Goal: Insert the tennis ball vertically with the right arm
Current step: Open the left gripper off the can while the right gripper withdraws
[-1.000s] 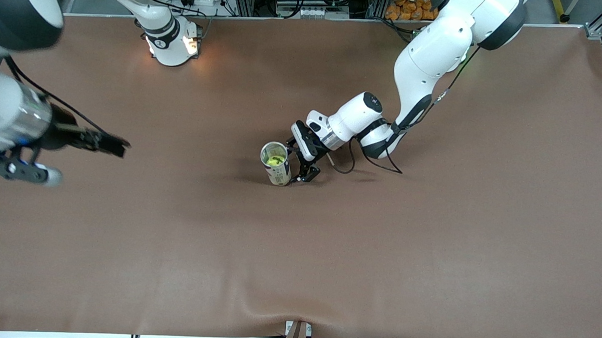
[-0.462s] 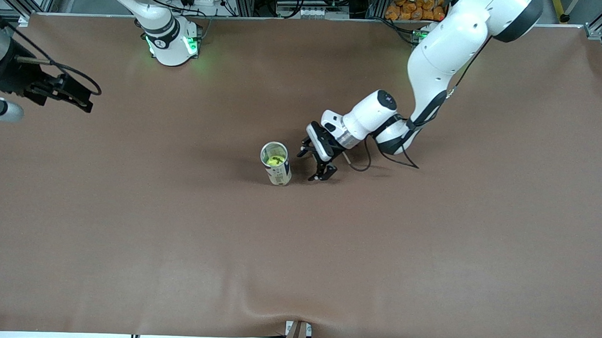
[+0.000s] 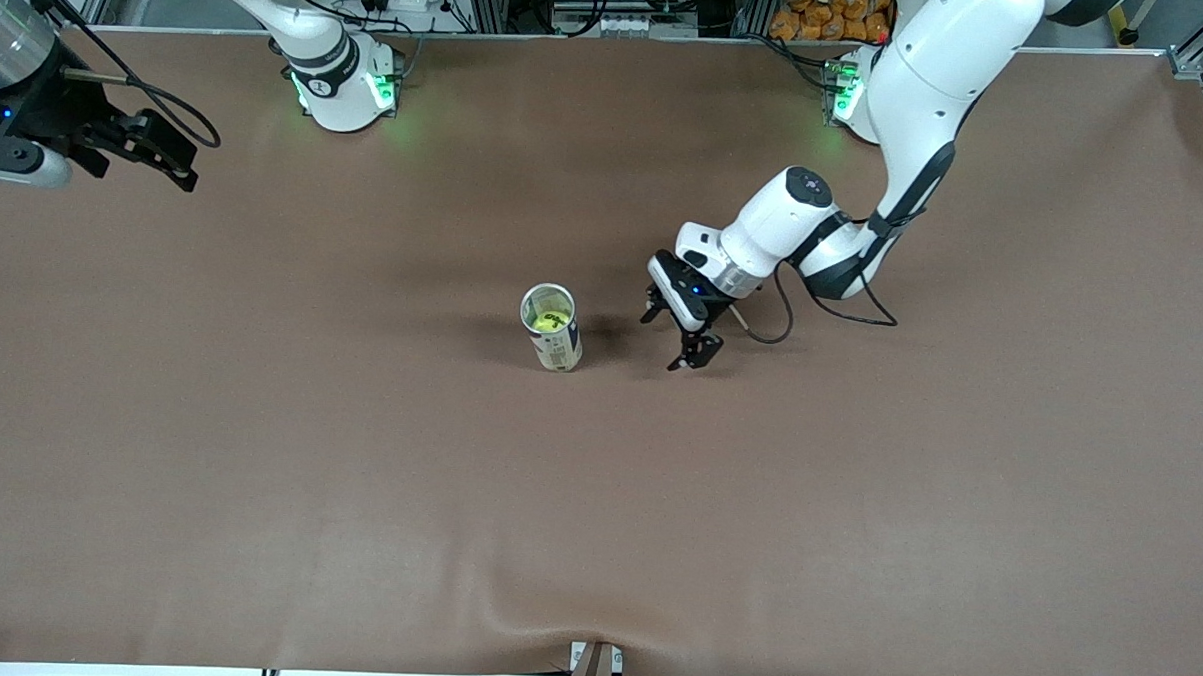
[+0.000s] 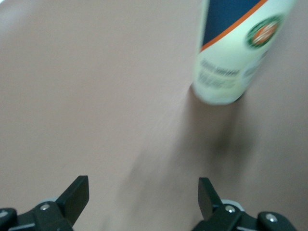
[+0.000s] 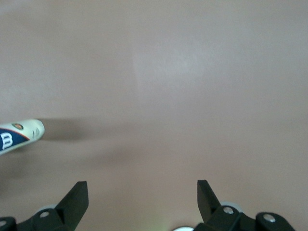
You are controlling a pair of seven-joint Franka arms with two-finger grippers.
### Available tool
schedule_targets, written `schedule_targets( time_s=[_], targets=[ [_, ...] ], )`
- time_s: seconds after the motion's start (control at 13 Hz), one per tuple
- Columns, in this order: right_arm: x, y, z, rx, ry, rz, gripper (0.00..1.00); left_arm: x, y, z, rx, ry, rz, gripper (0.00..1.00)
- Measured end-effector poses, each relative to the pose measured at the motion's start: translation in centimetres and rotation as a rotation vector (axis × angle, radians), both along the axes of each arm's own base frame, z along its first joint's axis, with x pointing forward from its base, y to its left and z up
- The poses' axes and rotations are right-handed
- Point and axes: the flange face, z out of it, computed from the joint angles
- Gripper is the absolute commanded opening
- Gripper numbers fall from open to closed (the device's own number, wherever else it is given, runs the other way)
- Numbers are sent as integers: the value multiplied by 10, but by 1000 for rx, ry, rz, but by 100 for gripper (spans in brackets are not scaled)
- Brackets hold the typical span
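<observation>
- The front view alone shows the open top of the can (image 3: pixel 551 327), standing upright near the middle of the table (image 3: pixel 856 507), with the tennis ball (image 3: pixel 548 321) inside it.
- The left wrist view shows the can's printed side and base, resting on the table just ahead of the fingers (image 4: pixel 77 195).
- The left gripper (image 3: pixel 680 333) hovers low beside the can, toward the left arm's end, jaws spread wide and holding nothing; a second ago it was right against the can.
- The right gripper (image 3: pixel 158 147) is wide open and empty, over the table's edge at the right arm's end; it has pulled back toward its base.
</observation>
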Motion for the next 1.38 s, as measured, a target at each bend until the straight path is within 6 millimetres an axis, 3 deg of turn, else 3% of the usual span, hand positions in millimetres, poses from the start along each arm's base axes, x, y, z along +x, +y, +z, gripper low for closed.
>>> schedule_targets(
  time_s=[0.31, 0.69, 0.77, 0.92, 1.15, 1.38],
  targets=[
    [12, -33, -2, 14, -13, 28, 100, 28, 40, 27, 161, 70, 74, 100],
    [14, -35, -1, 17, -22, 32, 100, 63, 100, 69, 321, 198, 194, 100],
    [15, -36, 0, 17, -26, 30, 100, 74, 108, 89, 367, 245, 223, 100],
    [17, -37, -1, 18, -34, 28, 100, 98, 119, 146, 438, 313, 285, 100],
    [20, -37, -3, 19, -35, 28, 100, 122, 136, 221, 400, 427, 411, 100],
    [21, -39, -3, 19, -35, 27, 100, 147, 197, 281, 362, 509, 598, 100]
  ],
)
